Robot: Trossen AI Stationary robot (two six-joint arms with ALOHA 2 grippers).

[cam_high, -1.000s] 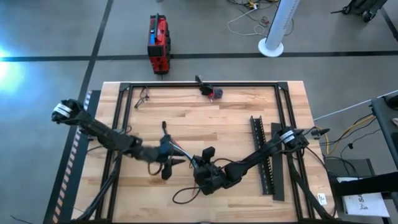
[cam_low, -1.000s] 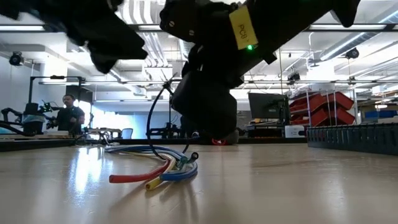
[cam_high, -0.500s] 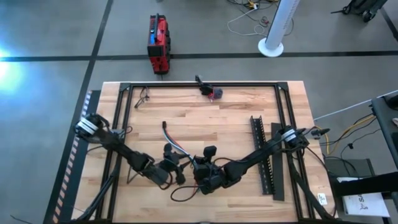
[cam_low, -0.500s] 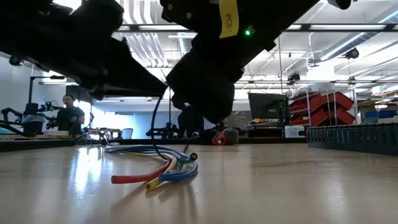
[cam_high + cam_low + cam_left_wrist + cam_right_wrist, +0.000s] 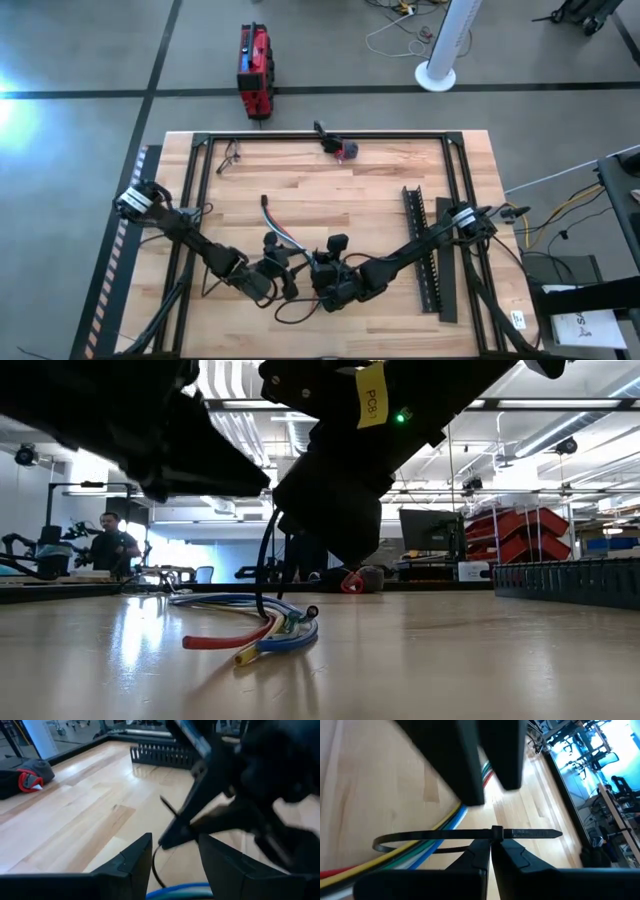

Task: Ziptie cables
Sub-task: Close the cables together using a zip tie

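Your left claw (image 5: 172,862) has moved in beside the right, fingers parted, holding nothing. Right claw (image 5: 490,862) pinches the looped ziptie (image 5: 470,835) around the cables (image 5: 255,630); next, pull the tail.

Probably lab: monitors (image 5: 432,530), workbenches (image 5: 60,575)

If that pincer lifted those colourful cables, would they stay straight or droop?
Probably droop: the cables already lie in loose curves on the table. They look thin, so likely light. The ends fan apart, so they may splay unless the zip tie cinches them.
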